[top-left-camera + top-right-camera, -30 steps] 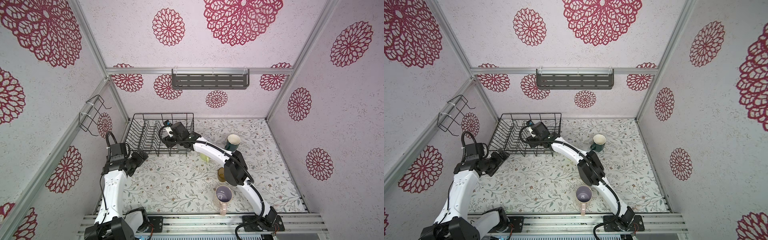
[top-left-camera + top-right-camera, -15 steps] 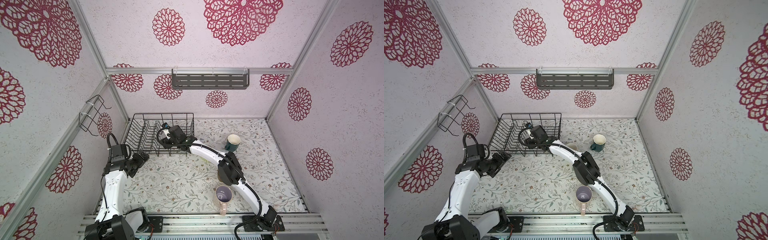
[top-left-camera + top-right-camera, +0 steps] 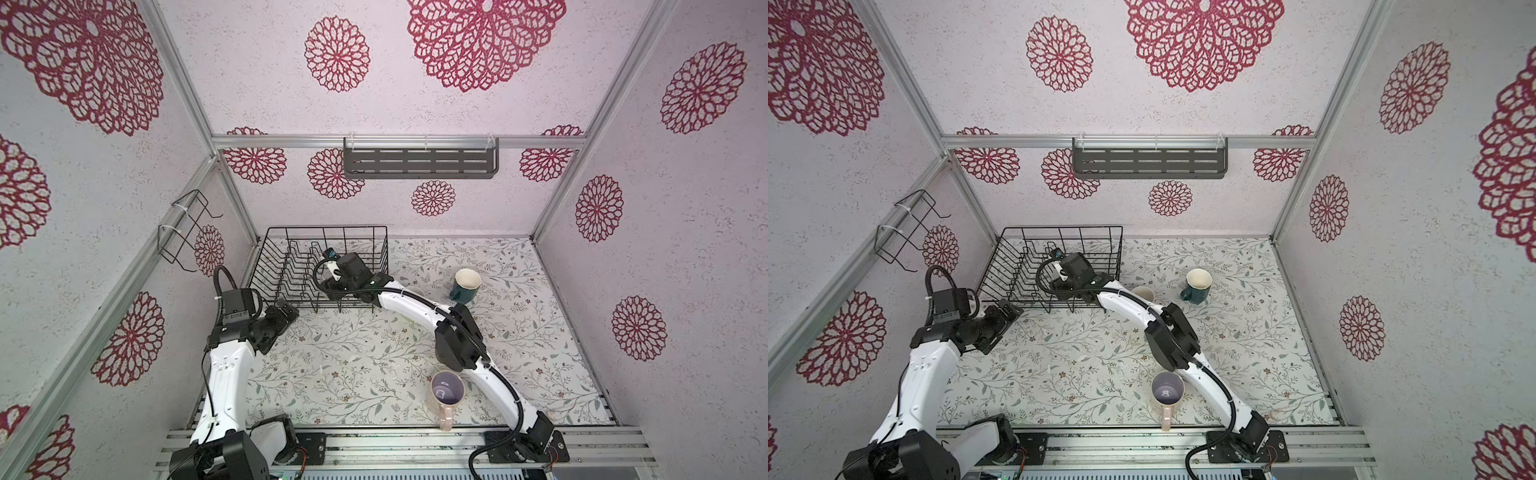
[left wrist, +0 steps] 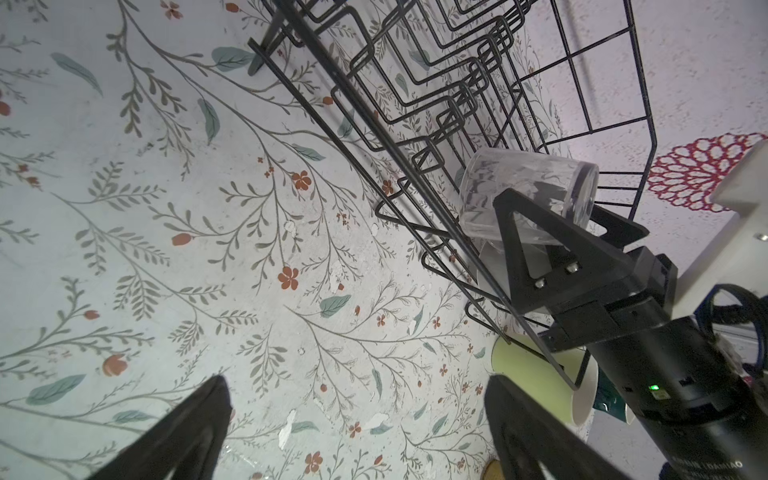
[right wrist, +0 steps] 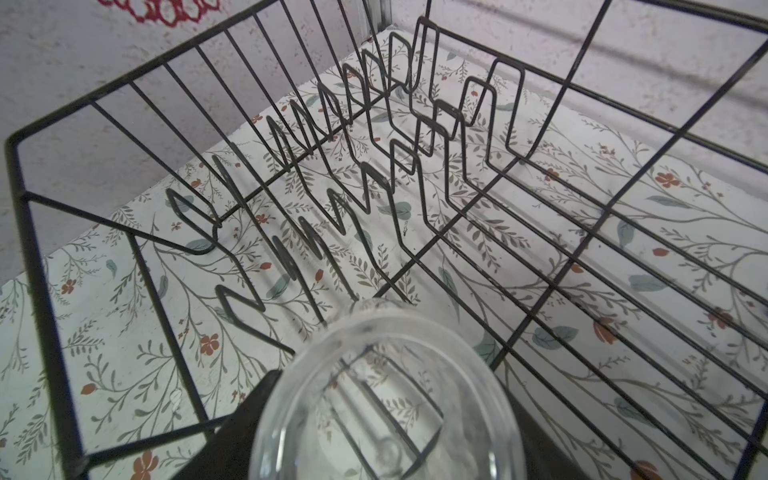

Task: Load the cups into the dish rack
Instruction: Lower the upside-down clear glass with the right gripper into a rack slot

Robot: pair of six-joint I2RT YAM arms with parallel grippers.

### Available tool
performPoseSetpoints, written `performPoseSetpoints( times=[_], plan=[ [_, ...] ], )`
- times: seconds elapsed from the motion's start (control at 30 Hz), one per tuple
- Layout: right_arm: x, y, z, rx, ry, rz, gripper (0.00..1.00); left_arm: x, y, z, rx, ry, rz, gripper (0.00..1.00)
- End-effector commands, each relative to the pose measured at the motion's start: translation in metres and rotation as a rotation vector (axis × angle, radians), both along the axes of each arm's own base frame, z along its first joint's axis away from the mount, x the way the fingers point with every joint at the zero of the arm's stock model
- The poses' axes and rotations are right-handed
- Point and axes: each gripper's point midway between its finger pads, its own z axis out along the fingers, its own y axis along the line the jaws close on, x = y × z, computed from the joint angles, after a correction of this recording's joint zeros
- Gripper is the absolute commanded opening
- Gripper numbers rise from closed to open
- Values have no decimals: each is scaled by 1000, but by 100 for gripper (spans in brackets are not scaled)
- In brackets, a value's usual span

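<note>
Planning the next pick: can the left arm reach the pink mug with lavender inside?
Probably yes: the left end effector is open and empty, bare tabletop lies between it and the pink mug, though the right arm's elbow sits close beside it.

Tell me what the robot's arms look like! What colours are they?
The left arm and right arm have smooth white shells with chunky black joints. Black cables loop along them. The left tool and right tool are black, each with two pointed, triangle-shaped fingers. A tiny green light glows on the right arm's wrist, near small white lettering.
</note>
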Motion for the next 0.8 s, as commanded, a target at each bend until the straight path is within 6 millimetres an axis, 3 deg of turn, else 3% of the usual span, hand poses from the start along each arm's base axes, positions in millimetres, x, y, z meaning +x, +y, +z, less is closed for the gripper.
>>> performPoseSetpoints(
  times=[0.0,0.77],
  plan=[
    [2,3,23,21,-50,-3,69,3,1,-1,0,-16,-5,100],
    [-6,12,3,-86,-156,15,78,-4,0,-10,7,-1,-9,99]
  ],
)
